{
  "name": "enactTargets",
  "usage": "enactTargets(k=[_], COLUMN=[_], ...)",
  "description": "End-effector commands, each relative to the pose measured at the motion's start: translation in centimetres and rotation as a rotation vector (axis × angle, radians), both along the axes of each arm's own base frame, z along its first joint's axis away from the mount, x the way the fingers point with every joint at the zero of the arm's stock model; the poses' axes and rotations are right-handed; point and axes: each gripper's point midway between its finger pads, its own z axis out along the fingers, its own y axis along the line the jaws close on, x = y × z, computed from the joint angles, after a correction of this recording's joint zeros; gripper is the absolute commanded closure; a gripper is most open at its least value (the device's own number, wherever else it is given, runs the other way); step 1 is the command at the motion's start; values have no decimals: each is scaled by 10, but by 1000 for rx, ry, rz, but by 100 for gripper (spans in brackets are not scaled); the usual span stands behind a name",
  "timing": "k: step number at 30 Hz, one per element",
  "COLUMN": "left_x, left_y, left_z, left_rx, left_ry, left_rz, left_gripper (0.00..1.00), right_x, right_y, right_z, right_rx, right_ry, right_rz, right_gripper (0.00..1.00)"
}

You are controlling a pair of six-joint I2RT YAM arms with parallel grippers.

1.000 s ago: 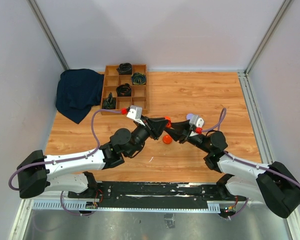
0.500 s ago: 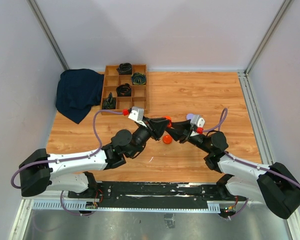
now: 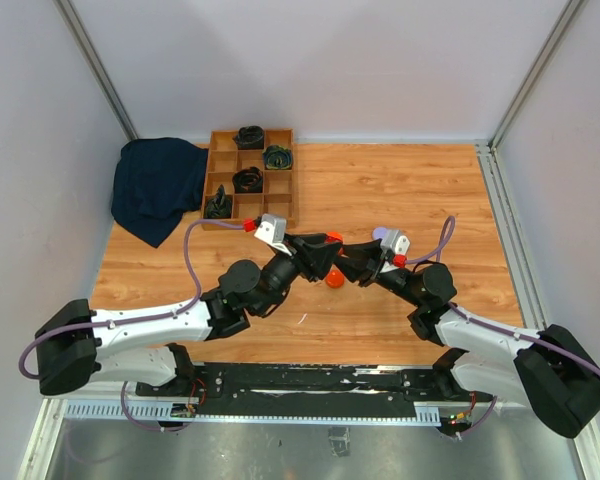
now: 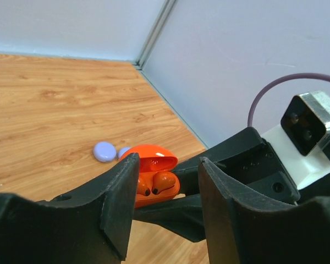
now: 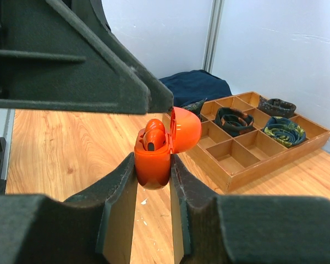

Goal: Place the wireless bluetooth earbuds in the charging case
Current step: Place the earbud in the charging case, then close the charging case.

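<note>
Two little orange earbuds sit in the orange case. Who holds it?

The right gripper pinches the case tight from both sides, up over the table. The lid stands open.

And the left gripper?

Its two black fingers stand apart with nothing in them. The case shows in the gap, just past the tips.

Are the earbuds pushed all the way in?

I cannot tell. From above, the arms hide almost all of the case.

What is that orange thing on the table near the grippers?

Too small to tell. Two round lilac discs lie on the wood too.

What is the room like?

Brown wooden table, plain white walls. A wooden tray with dark coils in its boxes stands at the far left. A dark blue cloth lies beside it.
</note>
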Motion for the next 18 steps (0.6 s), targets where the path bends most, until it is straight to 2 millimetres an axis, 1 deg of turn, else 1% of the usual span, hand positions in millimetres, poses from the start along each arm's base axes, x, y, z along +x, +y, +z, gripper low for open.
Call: enactTargets(k=[1,4,8,10,14,18], left_x=[-4,-6,-8,-9,-7,-12], left_y=[7,11,20,23,31,39], left_z=[15,18,19,19,11,11], left_rx=[-18,10,66,95,152,167], left_ry=[-34,-34,-46,-44,-7,-8], left_rz=[8,9,11,-24,-103,-187], left_gripper=[45,41,38,37,33,27], right_x=[-6,-5,-6,-7,-11,-14], right_y=[0,0,1,3,4,5], right_z=[20,17,13,12,10,10], right_rx=[48,39,19,4,-32,-67], right_ry=[-57,-53,-42,-38,-25,-3], right_rz=[9,7,14,28,73,133], right_gripper=[84,84,85,85,85,85])
